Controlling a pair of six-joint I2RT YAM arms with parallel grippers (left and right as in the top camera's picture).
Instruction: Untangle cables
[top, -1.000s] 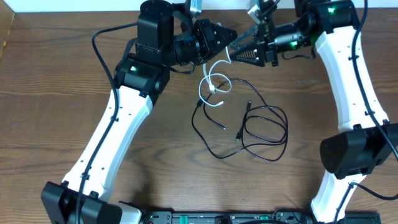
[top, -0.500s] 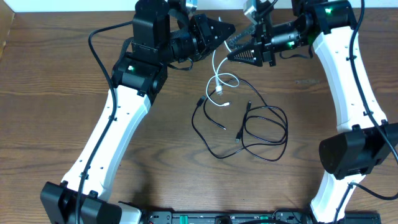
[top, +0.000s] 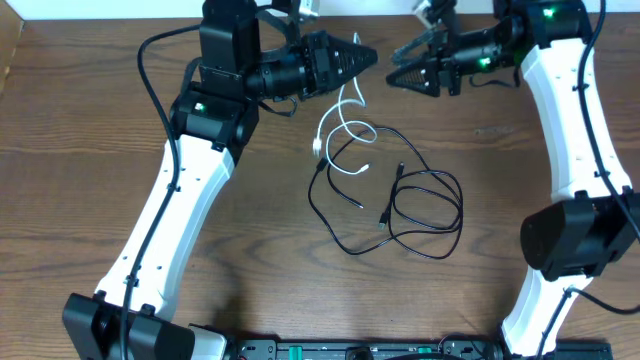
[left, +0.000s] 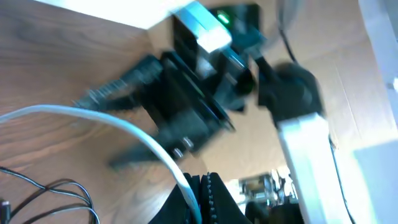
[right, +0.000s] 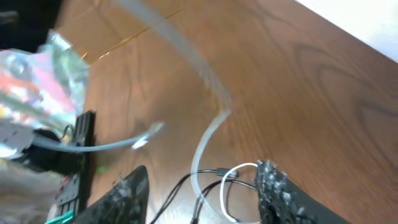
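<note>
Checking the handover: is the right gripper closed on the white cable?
No, the right gripper is spread wide; the left gripper pinches the white cable.

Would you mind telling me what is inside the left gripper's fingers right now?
The white cable runs into the shut left gripper, pinched between its fingertips. The pinched stretch itself is covered by the fingers, so how much of the cable lies inside cannot be seen.

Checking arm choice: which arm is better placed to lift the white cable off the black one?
Left: the left gripper is shut on the white cable; the right gripper is open, holding nothing.
</note>
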